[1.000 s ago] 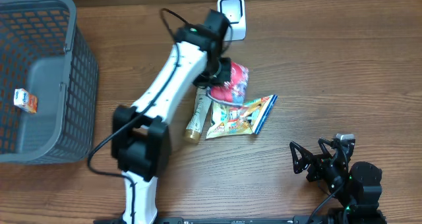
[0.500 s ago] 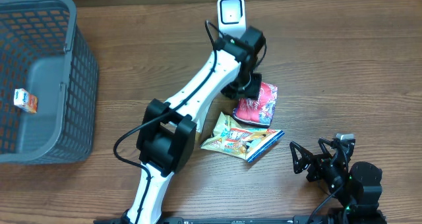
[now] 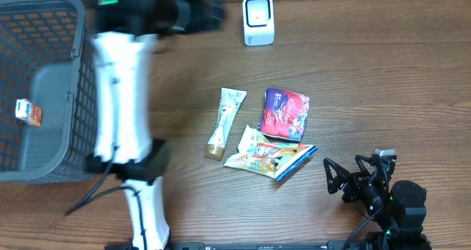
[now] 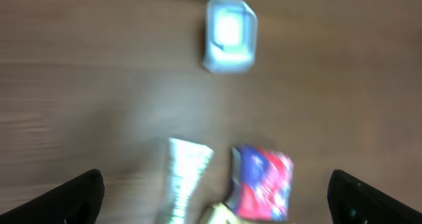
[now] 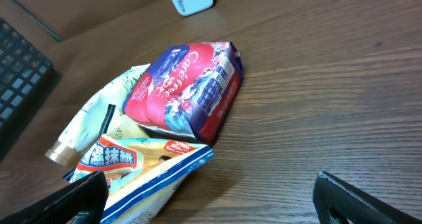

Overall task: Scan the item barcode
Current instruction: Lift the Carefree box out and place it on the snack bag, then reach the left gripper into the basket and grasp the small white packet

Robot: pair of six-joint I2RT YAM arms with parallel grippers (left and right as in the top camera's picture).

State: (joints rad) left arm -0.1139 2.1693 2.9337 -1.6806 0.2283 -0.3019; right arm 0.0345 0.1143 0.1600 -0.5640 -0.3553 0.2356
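Table (image 3: 390,81) is filling the frame, and the basket (image 3: 44,37) is sitting at the left edge. The left arm (image 3: 121,88) is showing as a blur along the basket's right wall. The left gripper (image 4: 216,184) is up at the top left with its claw released. In the wrist view its fingers are standing wide with nothing between them. The right gripper (image 3: 344,175) is parked at lower right, also released and empty, well apart from the pile.

Nothing is being held. All the items are lying mid-frame, below the scanner:
- The snack bag (image 3: 271,153) is lowest.
- The pouch (image 3: 285,113) is touching the snack bag's top edge.
- The tube (image 3: 224,123) is just left of both.

The scanner (image 3: 258,20) is standing at top centre. A small carton (image 3: 28,112) is sitting in the basket at far left.

I'm reading the step in hand as picking one item and presenting it to the scanner:
- I'm favouring the pouch.
- I'm planning to pinch it by an edge so the fingers aren't covering the print.
- I'm not seeing a clear barcode on any upward face, so I'm expecting to rotate the item.
- I'm aiming to hold the code face flat toward the scanner window, near it and steady, because crinkled foil is likely to glare.
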